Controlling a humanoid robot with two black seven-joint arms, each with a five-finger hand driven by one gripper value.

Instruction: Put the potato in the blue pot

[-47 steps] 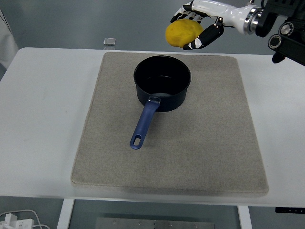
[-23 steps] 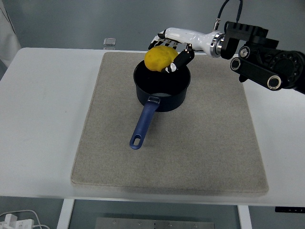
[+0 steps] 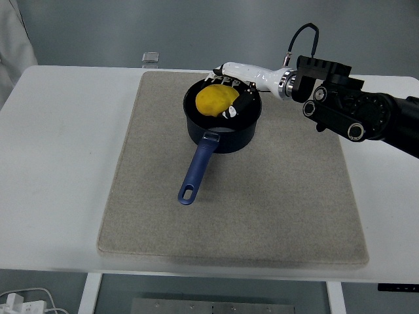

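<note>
Inside the blue pot [image 3: 222, 118], a yellow potato [image 3: 216, 101] sits low within the rim, and my right hand [image 3: 230, 91] is wrapped around it. My fingers [image 3: 219, 80] curve over the far side of the potato, and my thumb [image 3: 236, 108] presses its near right side, so the hand is closed on it in a snug grasp. I cannot tell whether the potato touches the bottom of the pot. My white wrist crosses the pot's far right rim, and my black arm [image 3: 353, 114] runs off toward the right edge of the view. The pot's blue handle [image 3: 198, 169] points toward me and slightly left. The pot stands on the far half of a grey mat [image 3: 262, 209], which lies on the white table [image 3: 59, 157]. A small square object [image 3: 150, 58] sits past the table's far edge, just beyond the mat's far left corner.
</note>
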